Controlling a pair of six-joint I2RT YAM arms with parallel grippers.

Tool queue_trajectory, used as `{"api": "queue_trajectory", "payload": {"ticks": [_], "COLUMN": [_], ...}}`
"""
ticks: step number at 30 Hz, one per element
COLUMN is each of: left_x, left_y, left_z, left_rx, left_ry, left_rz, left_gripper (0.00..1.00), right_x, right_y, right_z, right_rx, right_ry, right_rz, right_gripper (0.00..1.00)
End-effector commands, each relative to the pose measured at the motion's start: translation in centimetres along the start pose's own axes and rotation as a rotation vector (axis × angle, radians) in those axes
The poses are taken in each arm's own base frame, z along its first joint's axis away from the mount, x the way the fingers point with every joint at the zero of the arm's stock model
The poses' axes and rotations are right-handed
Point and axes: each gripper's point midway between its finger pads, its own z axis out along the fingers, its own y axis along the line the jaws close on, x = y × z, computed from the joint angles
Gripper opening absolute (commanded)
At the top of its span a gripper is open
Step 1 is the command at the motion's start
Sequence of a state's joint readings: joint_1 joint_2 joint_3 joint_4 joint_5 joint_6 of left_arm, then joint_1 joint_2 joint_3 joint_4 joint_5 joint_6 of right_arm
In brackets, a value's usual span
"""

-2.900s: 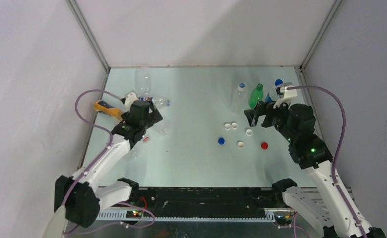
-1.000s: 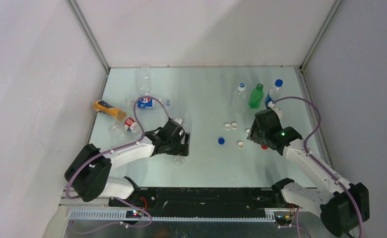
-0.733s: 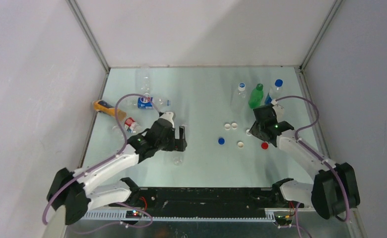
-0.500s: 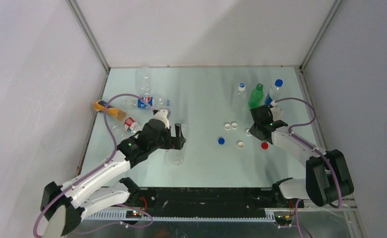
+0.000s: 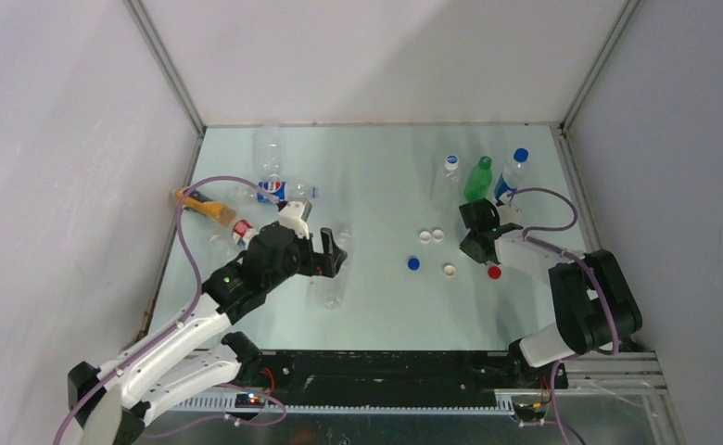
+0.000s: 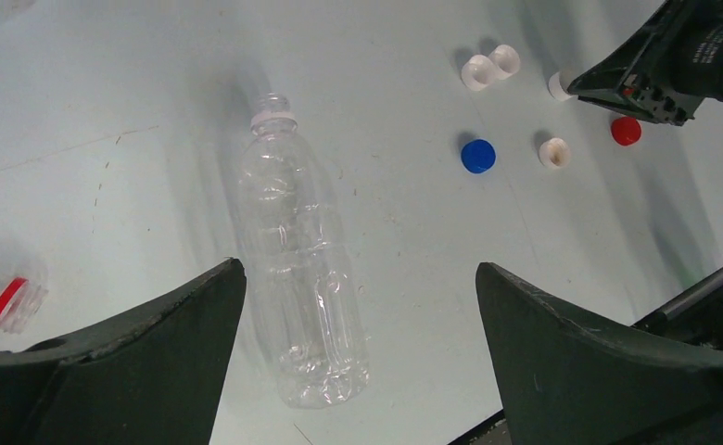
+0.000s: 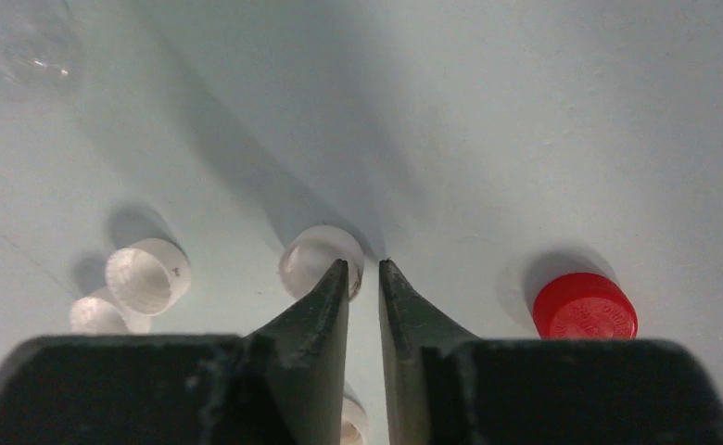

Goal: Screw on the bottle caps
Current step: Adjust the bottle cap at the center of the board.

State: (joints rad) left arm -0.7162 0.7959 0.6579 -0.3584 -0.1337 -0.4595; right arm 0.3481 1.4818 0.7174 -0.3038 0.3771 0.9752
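Note:
A clear uncapped bottle (image 6: 298, 278) lies flat on the table, its neck pointing away. My left gripper (image 6: 360, 267) hangs above it, open wide and holding nothing; from the top view it (image 5: 337, 252) overlaps the neck half of that bottle (image 5: 330, 289). My right gripper (image 7: 362, 263) is down at the table with its jaws almost together. Its left finger covers the right rim of an upturned white cap (image 7: 307, 260). Whether the rim is pinched does not show. A red cap (image 7: 583, 306) lies just to the right.
Loose caps lie mid-table: a blue one (image 5: 413, 263), two white ones (image 5: 431, 235) and a cream one (image 5: 449, 270). Three capped bottles stand at the back right, the middle one green (image 5: 477, 179). Orange-yellow (image 5: 200, 204) and labelled bottles (image 5: 274, 190) lie at the left.
My left gripper stayed open and moved to above the clear bottle, which stays lying down. My right gripper came down to the white cap, and its jaws narrowed.

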Motion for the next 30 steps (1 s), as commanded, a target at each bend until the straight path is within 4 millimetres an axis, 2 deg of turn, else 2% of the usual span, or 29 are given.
{"api": "queue_trajectory", "payload": {"ticks": [1,6,8,11,12,13,14,15,16,17,18,19,20,21,22,26,30], "left_x": [-1.0,-2.1,-2.7,-3.5,-4.1,-4.2,-5.3,-5.4,-6.2,-6.9,-7.1,-7.7,-8.1,-8.5,-8.9,-9.8,-9.7], "left_y": [-1.3,-2.3,-2.8,-3.9,-4.6,-5.2,-5.9,-6.6,-7.3,-8.5,-8.9,-10.0,-10.5,-11.4,-11.9,-14.7,-17.1], "left_z": [-0.1,-0.3,-0.4,-0.8,-1.1,-1.3,-1.5,-1.8,-2.1,-2.6,-2.8,-3.4,-3.7,-4.0,-4.3,-5.3,-5.8], "left_rx": [0.068,0.131,0.166,0.240,0.282,0.320,0.348,0.393,0.425,0.482,0.504,0.562,0.587,0.629,0.651,0.782,0.887], "left_ry": [-0.037,-0.096,-0.135,-0.197,-0.236,-0.247,-0.301,-0.314,-0.366,-0.407,-0.430,-0.477,-0.500,-0.531,-0.550,-0.600,-0.634], "left_rz": [0.037,0.072,0.104,0.174,0.213,0.239,0.280,0.310,0.360,0.392,0.432,0.475,0.502,0.545,0.562,0.646,0.729], "left_gripper": [1.00,1.00,1.00,0.99,0.99,0.99,0.99,0.99,0.99,0.99,0.99,1.00,1.00,1.00,1.00,1.00,0.98], "right_x": [0.1,0.4,0.3,-0.3,0.0,-0.4,-0.2,-0.6,-0.4,-0.7,-0.5,-0.6,-0.5,-0.4,-0.6,-0.2,1.0], "right_y": [0.0,0.0,0.6,2.2,2.6,3.7,4.0,5.2,5.5,6.7,7.0,8.0,8.4,9.2,9.7,11.3,12.1], "right_z": [0.7,-0.3,-1.5,-4.4,-5.2,-6.8,-7.6,-9.5,-10.2,-12.4,-13.3,-15.5,-16.5,-18.7,-20.1,-26.7,-31.1], "right_rx": [0.015,-0.028,-0.080,-0.213,-0.261,-0.345,-0.386,-0.486,-0.533,-0.643,-0.692,-0.802,-0.853,-0.957,-1.025,-1.317,-1.506], "right_ry": [-0.002,0.003,0.001,-0.010,0.007,0.001,0.002,-0.007,-0.011,-0.014,-0.018,-0.020,-0.026,-0.022,-0.035,-0.024,0.020], "right_rz": [0.030,0.012,-0.001,-0.011,-0.030,-0.028,-0.048,-0.049,-0.077,-0.088,-0.113,-0.128,-0.153,-0.175,-0.193,-0.241,-0.294], "right_gripper": [0.17,0.00,0.00,0.00,0.00,0.00,0.00,0.00,0.00,0.00,0.00,0.00,0.00,0.00,0.00,0.00,0.00]}}
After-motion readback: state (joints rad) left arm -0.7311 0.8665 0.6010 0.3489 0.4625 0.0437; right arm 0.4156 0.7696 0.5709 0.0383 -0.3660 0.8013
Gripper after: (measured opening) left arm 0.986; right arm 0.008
